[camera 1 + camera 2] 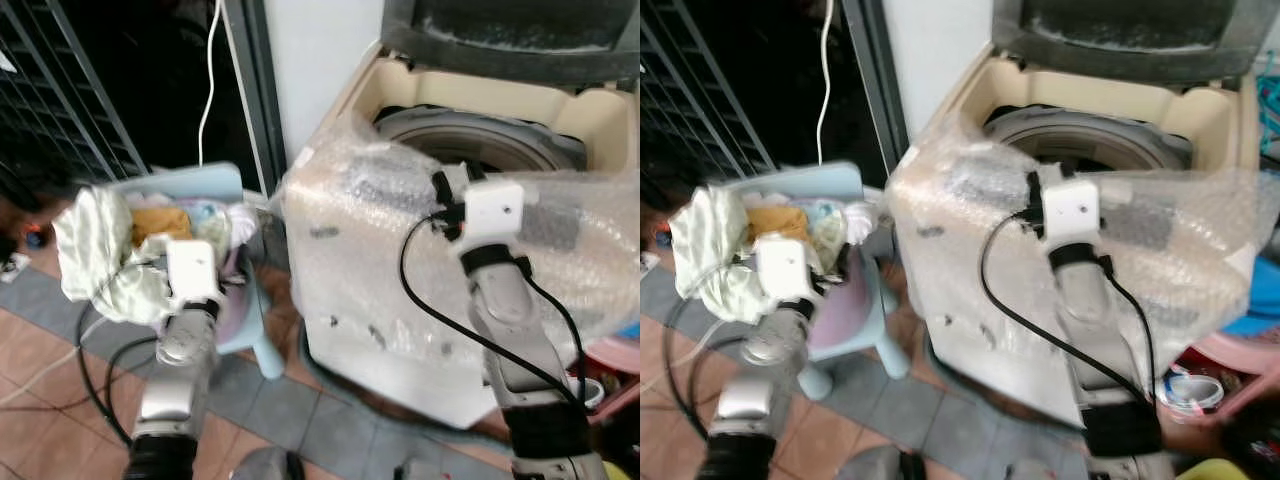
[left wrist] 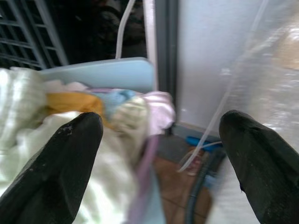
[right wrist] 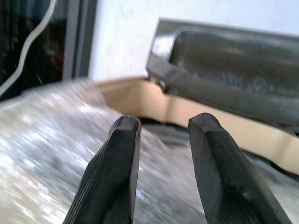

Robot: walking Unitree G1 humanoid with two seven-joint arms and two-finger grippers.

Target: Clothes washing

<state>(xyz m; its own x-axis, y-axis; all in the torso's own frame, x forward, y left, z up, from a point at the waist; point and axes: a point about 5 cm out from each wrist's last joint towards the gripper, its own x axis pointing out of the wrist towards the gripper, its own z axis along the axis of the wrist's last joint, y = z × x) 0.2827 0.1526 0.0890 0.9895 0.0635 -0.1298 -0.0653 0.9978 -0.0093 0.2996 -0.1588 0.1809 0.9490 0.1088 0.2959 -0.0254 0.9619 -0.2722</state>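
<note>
A top-loading washing machine (image 1: 400, 300) wrapped in bubble wrap stands ahead with its lid (image 1: 520, 30) raised and its drum (image 1: 470, 140) exposed. To its left, a light blue plastic chair (image 1: 200, 185) holds a pile of clothes: a pale green cloth (image 1: 95, 250), an orange piece (image 2: 70, 100) and a pink one (image 2: 159, 105). My left gripper (image 2: 161, 135) is open just above this pile, one finger against the pale green cloth. My right gripper (image 3: 163, 126) hovers over the machine's wrapped front edge, pointing at the drum, fingers partly open with nothing between them.
A white cable (image 1: 208, 80) hangs down the dark doorway behind the chair, beside a wire grille (image 1: 60, 90). A pink basin (image 1: 615, 355) and a roll of tape (image 1: 1190, 390) lie to the machine's right. The floor is tiled (image 1: 50, 350).
</note>
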